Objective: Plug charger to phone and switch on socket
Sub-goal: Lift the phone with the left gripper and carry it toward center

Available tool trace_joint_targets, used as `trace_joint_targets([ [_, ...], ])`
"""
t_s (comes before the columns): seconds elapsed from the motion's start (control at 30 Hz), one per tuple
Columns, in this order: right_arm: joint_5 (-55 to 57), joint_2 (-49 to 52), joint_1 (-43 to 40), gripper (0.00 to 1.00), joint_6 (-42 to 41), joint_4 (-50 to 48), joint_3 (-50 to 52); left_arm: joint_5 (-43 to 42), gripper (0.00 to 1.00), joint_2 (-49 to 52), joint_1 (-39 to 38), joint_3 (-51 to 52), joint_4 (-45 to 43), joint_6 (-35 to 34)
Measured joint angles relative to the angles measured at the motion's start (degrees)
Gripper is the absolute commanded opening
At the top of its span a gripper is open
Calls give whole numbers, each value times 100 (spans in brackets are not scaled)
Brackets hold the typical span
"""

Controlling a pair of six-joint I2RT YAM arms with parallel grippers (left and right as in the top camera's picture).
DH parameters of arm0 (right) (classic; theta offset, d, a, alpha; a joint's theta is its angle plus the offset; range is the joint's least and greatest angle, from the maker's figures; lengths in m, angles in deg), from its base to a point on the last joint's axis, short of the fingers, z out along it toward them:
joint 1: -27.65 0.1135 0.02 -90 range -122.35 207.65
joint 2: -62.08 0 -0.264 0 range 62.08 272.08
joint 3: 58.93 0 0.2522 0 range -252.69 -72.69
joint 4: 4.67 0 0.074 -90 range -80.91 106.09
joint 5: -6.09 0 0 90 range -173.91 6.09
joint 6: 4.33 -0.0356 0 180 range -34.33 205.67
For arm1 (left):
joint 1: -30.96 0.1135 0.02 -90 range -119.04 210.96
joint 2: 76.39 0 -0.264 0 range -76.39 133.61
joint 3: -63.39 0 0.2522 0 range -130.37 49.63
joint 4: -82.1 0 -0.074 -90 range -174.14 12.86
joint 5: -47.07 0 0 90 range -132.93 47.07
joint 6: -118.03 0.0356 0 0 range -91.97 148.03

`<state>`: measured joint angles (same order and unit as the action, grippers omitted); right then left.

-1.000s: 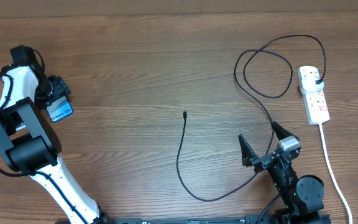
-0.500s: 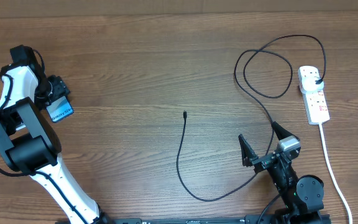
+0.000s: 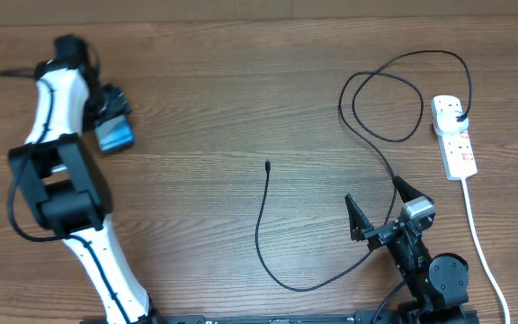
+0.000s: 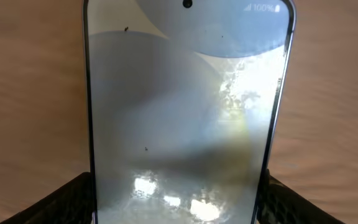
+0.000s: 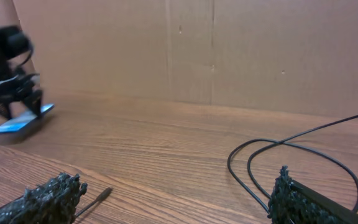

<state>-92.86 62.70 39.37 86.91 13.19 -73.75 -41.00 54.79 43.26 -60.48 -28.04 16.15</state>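
While your left tool [image 3: 109, 119] pinches the phone [image 3: 115, 137] by its long sides at the far left of the desk [image 3: 205, 81], the grip is your weak point. The phone is a slim slab of smooth glass with thin dark edges and a glaring pale screen. Only two rough-textured black fingers [image 4: 67, 200] at its lower end hold it, so a quick swing could let it slide or twist out. Whether it rests on the wood or hangs just above it, I cannot tell.

Mid-desk, the charger [image 3: 261, 225] lies as a thin, limp black line. Its small connector tip [image 3: 267, 165] is loose and well apart from the phone. It can skid when pushed, so the port may miss it.

Your right tool [image 3: 371, 189] stands wide and empty near the front edge with the cable running just beside it, and a careless move could snag it.

Far right, the socket [image 3: 454, 137], a white plastic strip with red switches, looks to have the black plug [image 3: 458, 113] seated.
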Motion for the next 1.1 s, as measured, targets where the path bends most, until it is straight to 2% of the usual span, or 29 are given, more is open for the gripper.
trace_joint_targets([
  [0.4, 0, 0, 0, 100, 2, -2, 0, -361, 4, 0, -2623, -201, -195, -433],
  [0.6, 0, 0, 0, 100, 0, -2, 0, -199, 4, 0, -3812, -201, -157, -1141],
  [0.8, -2, 0, 0, 100, 2, 0, 0, -17, 4, 0, -3954, -201, 179, -1790],
  [1.1, 0, 0, 0, 100, 0, 0, 0, -155, 4, 20, -3497, -481, 1204, -1952],
])
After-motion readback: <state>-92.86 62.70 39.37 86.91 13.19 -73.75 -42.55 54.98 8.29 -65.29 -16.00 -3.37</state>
